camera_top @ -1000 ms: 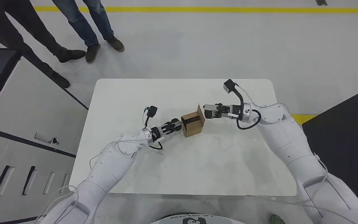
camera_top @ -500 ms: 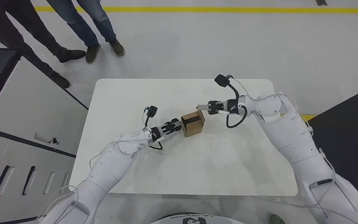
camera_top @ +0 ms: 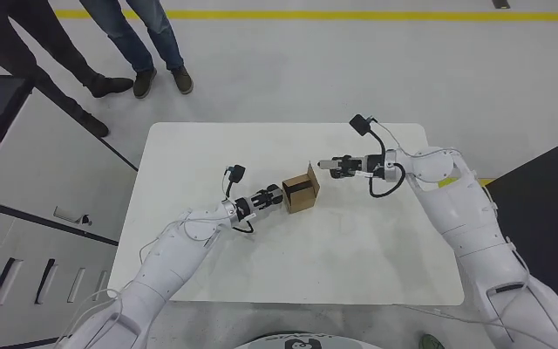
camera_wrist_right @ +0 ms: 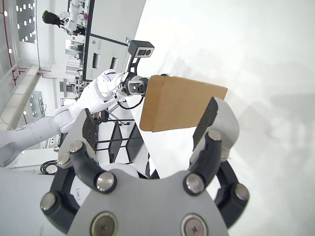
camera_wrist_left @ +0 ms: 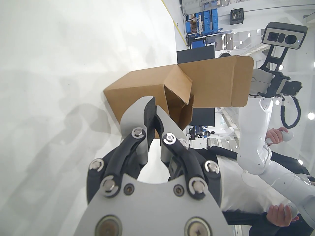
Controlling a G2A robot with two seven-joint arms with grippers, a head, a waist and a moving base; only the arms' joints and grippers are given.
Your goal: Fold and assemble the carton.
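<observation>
Sitting near the middle of a white table (camera_top: 366, 253), a touch toward 1 o'clock from its centre in the top view, is a small brown cardboard carton (camera_top: 301, 192). It is partly built: the body stands as a box on the tabletop, and a long flap (camera_top: 312, 172) with rounded corners rises from its 3 o'clock edge.

At the carton's 8 o'clock side is the left gripper (camera_top: 277, 198), its arm stretching away toward 7 o'clock. In the left wrist view this gripper (camera_wrist_left: 153, 114) is shut with nothing between its fingers, both fingertips at the outside of the carton's side wall near its open end. Just beyond the fingertips, smaller inner flaps fold into the opening.

At the carton's 1 o'clock side is the right gripper (camera_top: 321, 163), level with the top of the raised flap and just beside it. Its arm runs off toward 3 o'clock. In the right wrist view this gripper (camera_wrist_right: 147, 121) is released, its two fingers spread wide. The carton (camera_wrist_right: 184, 104) shows between them and a little past their tips. One dark finger pad (camera_wrist_right: 206, 119) overlaps the cardboard's corner in that view, but whether it touches cannot be told.
</observation>
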